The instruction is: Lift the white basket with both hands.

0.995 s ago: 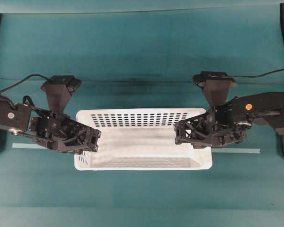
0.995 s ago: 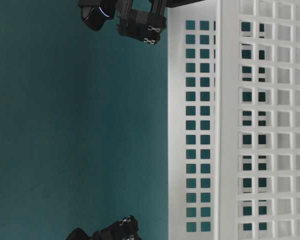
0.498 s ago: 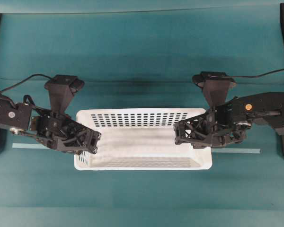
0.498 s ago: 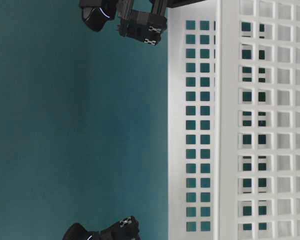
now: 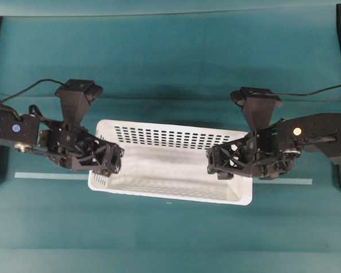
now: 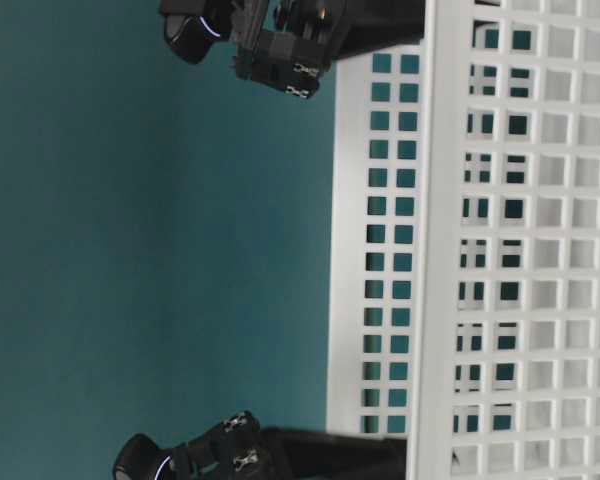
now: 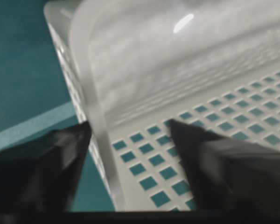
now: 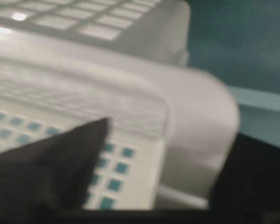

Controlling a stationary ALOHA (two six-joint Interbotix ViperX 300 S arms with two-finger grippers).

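The white basket (image 5: 170, 165) sits at the middle of the overhead view over the teal bench (image 5: 170, 68), its long axis running from 9 o'clock to 3 o'clock and tipped slightly, the 9 o'clock end a little higher in the picture than the 3 o'clock end. The left gripper (image 5: 111, 162) is at the basket's 9 o'clock end wall and is closed on it: in the left wrist view one dark finger (image 7: 42, 168) lies outside the rim (image 7: 91, 116) and the other inside, against the slotted wall. The right gripper (image 5: 216, 165) clamps the 3 o'clock end wall in the same way; in the right wrist view one finger (image 8: 56, 163) is inside the basket, the rounded corner rim passes between the two, and the other finger is a dark shape at the lower right. A pale strip of tape (image 5: 51, 176) lies on the bench at 9 o'clock and shows again past the basket at 3 o'clock. In the table-level view the slotted wall (image 6: 390, 240) fills the right side, with both grippers at its ends.
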